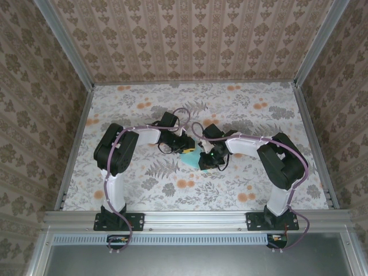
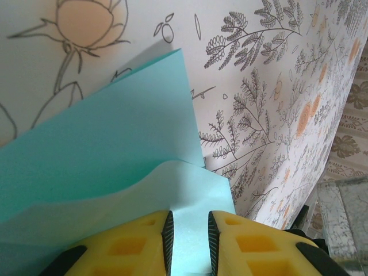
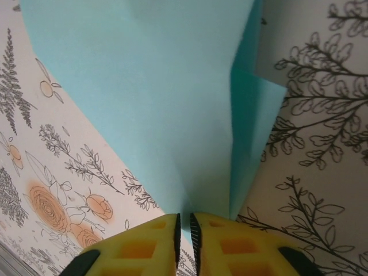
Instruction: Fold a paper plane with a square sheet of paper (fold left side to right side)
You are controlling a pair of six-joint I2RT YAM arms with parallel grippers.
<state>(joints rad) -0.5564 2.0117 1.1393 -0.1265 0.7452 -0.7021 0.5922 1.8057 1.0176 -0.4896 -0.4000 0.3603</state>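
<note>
Entry: robot test cell, laboratory type.

We class it so on these counts:
- 1 worktop (image 1: 144, 195) laid with floral-print sheet, boxed in on 3 sides.
- 3 wall panels (image 1: 190, 40) papered in brown damask, set up as a backdrop rather than a room.
- Bare aluminium frame: 1 rail (image 1: 195, 217) along the near edge, with corner posts (image 1: 66, 46) rising at the back.
- 2 robot arms, left (image 1: 115, 152) and right (image 1: 282, 164), bolted to that rail.
- Purple cabling (image 1: 183, 110) run along both arms.
</note>
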